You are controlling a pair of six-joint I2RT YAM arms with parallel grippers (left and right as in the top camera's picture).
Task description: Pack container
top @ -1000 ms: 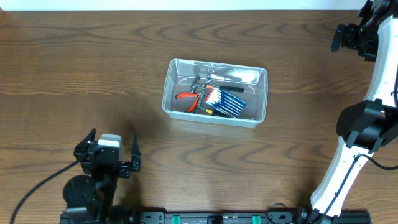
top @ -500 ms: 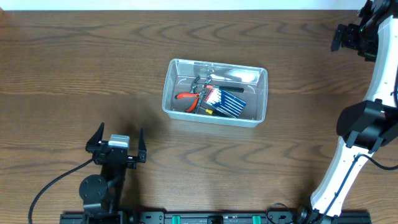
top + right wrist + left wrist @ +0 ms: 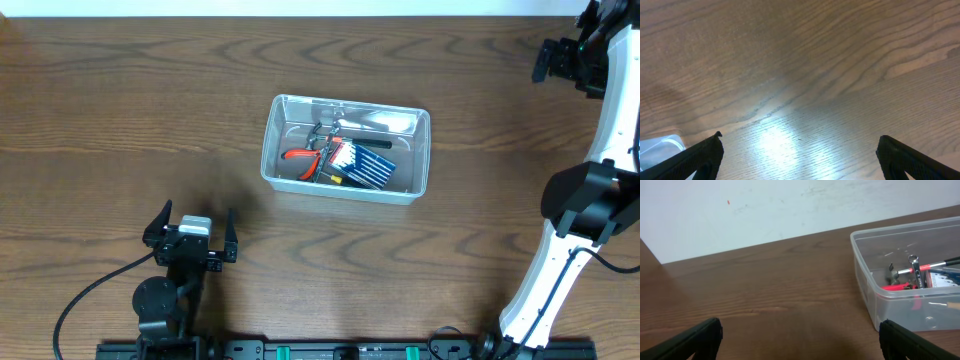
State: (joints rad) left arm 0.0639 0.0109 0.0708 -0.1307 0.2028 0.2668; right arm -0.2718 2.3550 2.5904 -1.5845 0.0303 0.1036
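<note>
Container [image 3: 345, 197]: a clear, colourless plastic rectangular bin with rounded corners sits near the middle of a dark brown wooden desk [image 3: 120, 100]. Inside it lie red-handled pliers [image 3: 298, 155], a flat blue screwdriver-set case [image 3: 368, 168], a silver spanner [image 3: 322, 130] and a black-handled tool [image 3: 378, 143], crowded together around the bin's middle. No loose tools show on the desk, so the packing looks finished or nearly so.

The left hand [image 3: 197, 215] hovers low by the desk's near edge, well apart from the bin, its two black fingers spread wide and holding nothing. The right hand [image 3: 556, 62] is at the far right corner, also wide and empty.

The likely risk is a careless sweep. The bin looks light and the wood smooth, so an arm clipping its rim could push or tip it. A fresh reach inside with spread fingers could catch the piled tools.
</note>
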